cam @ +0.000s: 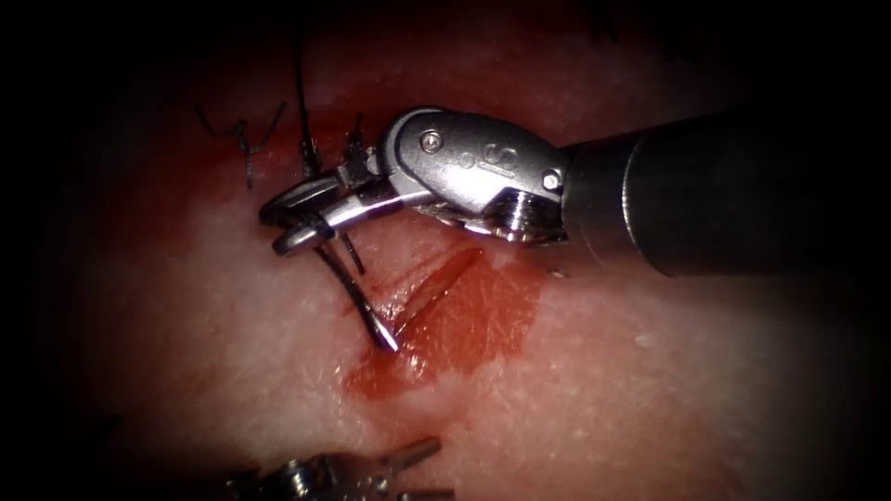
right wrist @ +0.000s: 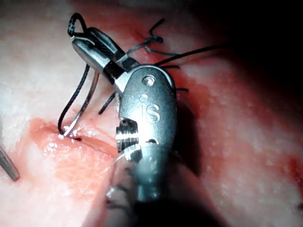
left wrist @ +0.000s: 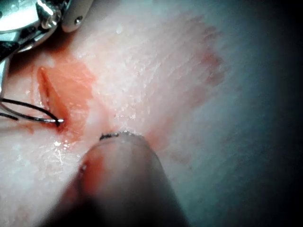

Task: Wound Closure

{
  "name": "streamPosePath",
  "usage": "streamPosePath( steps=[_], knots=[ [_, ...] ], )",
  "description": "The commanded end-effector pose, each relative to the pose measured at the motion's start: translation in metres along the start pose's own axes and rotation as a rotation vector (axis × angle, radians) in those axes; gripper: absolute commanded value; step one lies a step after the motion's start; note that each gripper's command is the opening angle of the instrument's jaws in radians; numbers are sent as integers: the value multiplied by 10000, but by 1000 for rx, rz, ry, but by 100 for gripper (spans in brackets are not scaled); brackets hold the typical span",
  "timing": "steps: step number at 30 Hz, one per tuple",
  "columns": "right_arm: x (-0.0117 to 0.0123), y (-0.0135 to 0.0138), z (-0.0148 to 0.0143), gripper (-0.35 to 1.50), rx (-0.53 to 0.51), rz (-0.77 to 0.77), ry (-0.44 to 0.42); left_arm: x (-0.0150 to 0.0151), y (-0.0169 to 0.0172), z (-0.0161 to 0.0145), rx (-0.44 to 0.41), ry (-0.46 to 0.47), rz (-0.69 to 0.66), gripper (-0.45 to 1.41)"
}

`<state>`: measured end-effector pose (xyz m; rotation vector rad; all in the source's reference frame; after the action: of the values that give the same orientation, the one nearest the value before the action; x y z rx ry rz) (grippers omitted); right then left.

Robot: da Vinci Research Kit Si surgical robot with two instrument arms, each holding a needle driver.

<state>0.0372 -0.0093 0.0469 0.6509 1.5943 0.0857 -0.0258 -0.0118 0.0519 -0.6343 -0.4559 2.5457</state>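
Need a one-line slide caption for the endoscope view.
Right tool grips the needle near its tail, tip at the cut in the tissue; left tool holds nothing.

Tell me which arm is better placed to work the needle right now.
Probably the right: the right tool holds the needle near its back end, tip touching the left edge of the cut. The left tool sits apart, jaws open, holding nothing.
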Motion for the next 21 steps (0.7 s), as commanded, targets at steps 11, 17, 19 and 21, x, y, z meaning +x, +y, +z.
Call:
streamPosePath(
  steps=[11, 17, 19, 21],
  knots=[
    [-13, -18, -8, -35, 5, 12, -13, -5, 3, 5, -6, -1, -1, 46],
    [-13, -22, -6, -35, 10, 93, -20, -6, 2, 4, -8, -1, -6, 46],
    [-13, -24, -5, -35, 18, 169, -26, -7, 2, 3, -12, 0, -4, 46],
    [-14, -24, -5, -35, 17, 257, -34, -8, 2, 2, -10, 0, -3, 44]
  ],
)
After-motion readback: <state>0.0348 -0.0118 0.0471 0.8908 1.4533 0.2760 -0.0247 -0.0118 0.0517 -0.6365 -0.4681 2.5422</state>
